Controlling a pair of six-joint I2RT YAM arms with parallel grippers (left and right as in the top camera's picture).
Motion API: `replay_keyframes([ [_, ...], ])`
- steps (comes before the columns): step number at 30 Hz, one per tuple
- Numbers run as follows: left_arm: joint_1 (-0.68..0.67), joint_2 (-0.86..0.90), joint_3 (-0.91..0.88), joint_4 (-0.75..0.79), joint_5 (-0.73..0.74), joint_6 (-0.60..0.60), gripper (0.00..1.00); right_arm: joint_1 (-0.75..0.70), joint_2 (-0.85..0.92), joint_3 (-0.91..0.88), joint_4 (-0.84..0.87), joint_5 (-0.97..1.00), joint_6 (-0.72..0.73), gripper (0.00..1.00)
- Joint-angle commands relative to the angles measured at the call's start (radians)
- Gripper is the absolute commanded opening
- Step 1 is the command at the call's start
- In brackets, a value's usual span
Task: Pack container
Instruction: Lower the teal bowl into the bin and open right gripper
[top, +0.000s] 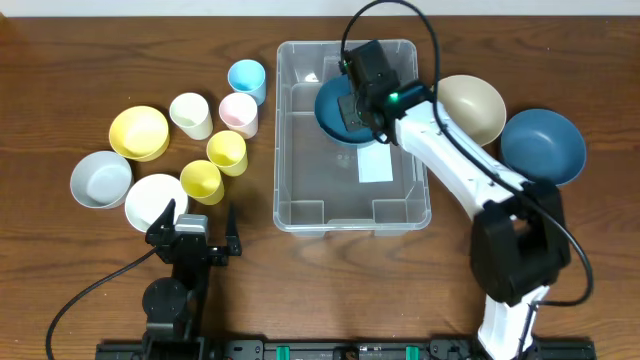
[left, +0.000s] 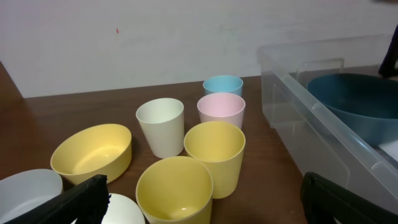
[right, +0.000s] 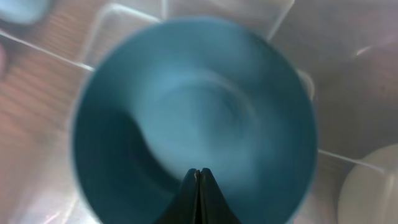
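The clear plastic container (top: 283, 130) stands at the table's middle, with a white label (top: 376, 165) on its base. My right gripper (top: 358, 105) is inside its far part, shut and empty above a teal bowl (top: 330, 115) resting on the base. In the right wrist view the fingers (right: 198, 171) are pressed together above the bowl (right: 186, 106), which fills the frame. My left gripper (top: 200, 222) is open and empty at the front left. In its wrist view the fingers (left: 202, 199) frame the cups, and the container wall (left: 298, 93) and teal bowl (left: 360, 106) show at right.
Left of the container stand a light blue cup (top: 246, 78), pink cup (top: 239, 112), white cup (top: 190, 113), two yellow cups (top: 227, 151), a yellow bowl (top: 139, 132), grey bowl (top: 101, 178) and white bowl (top: 155, 200). On the right are a beige bowl (top: 475, 105) and a blue bowl (top: 543, 145).
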Motion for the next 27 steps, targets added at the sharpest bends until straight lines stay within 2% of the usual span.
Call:
replay_keyframes([
  [1, -0.005, -0.005, -0.014, -0.04, -0.005, -0.013, 0.98, 0.004, 0.019, -0.004, -0.016, 0.067, -0.007, 0.01],
  [8, -0.005, -0.005, -0.014, -0.04, -0.005, -0.013, 0.98, -0.003, 0.047, -0.004, -0.089, 0.108, -0.008, 0.01],
  [27, -0.005, -0.005, -0.014, -0.04, -0.005, -0.013, 0.98, -0.012, 0.051, -0.031, -0.117, 0.122, -0.008, 0.01],
])
